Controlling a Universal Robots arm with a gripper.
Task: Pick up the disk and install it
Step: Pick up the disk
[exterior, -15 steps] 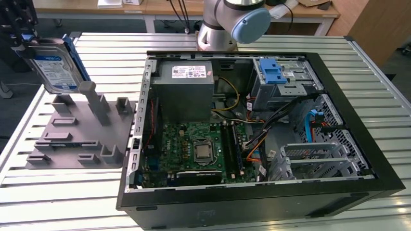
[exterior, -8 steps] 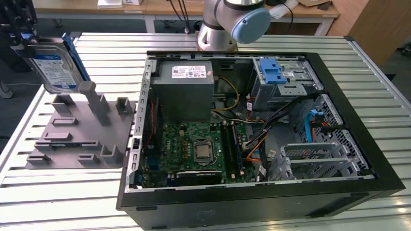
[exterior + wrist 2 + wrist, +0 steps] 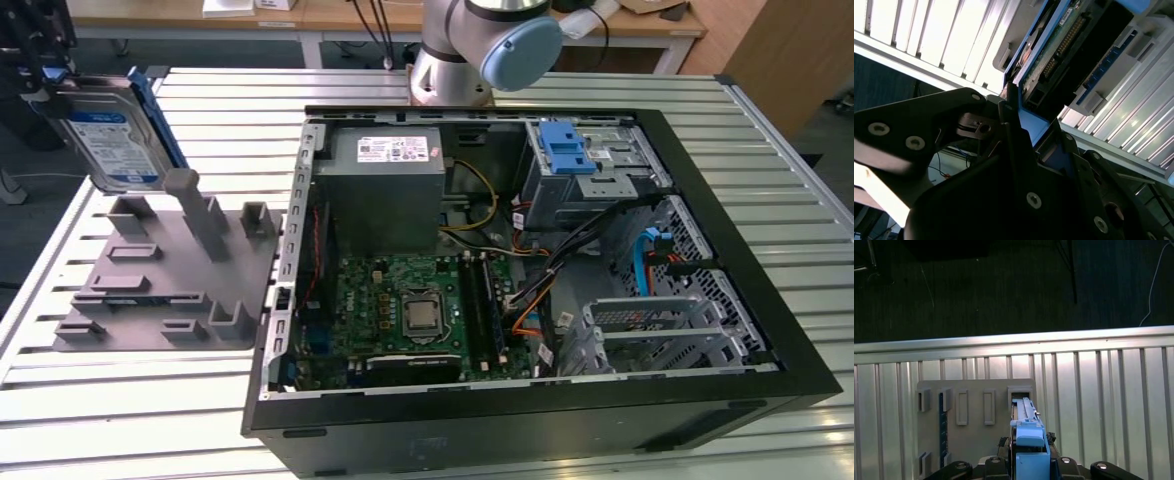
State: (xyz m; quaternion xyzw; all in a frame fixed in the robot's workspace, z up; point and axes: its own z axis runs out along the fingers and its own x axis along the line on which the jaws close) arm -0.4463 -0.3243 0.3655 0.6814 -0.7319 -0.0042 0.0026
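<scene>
In the second wrist view the pincer (image 3: 1036,132) grips the disk (image 3: 1064,55), whose far end is cut off by the picture's top edge. Where its fingertips meet the disk is lost in shadow. In the exterior view the robot arm (image 3: 481,45) runs off the top edge.

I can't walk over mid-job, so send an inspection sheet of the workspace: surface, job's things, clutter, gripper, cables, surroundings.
Surface: slatted metal table, carrying a grey fixture and an open computer case.
Job's things: the disk stands upright over the fixture, at the exterior view's left; whether it is clear of its slot cannot be told.
Clutter: nothing seen.
Gripper: the gripper is closed on the disk's blue frame.
Cables: bundled wires inside the case.
Surroundings: arm base behind the case, wooden desks beyond.
</scene>
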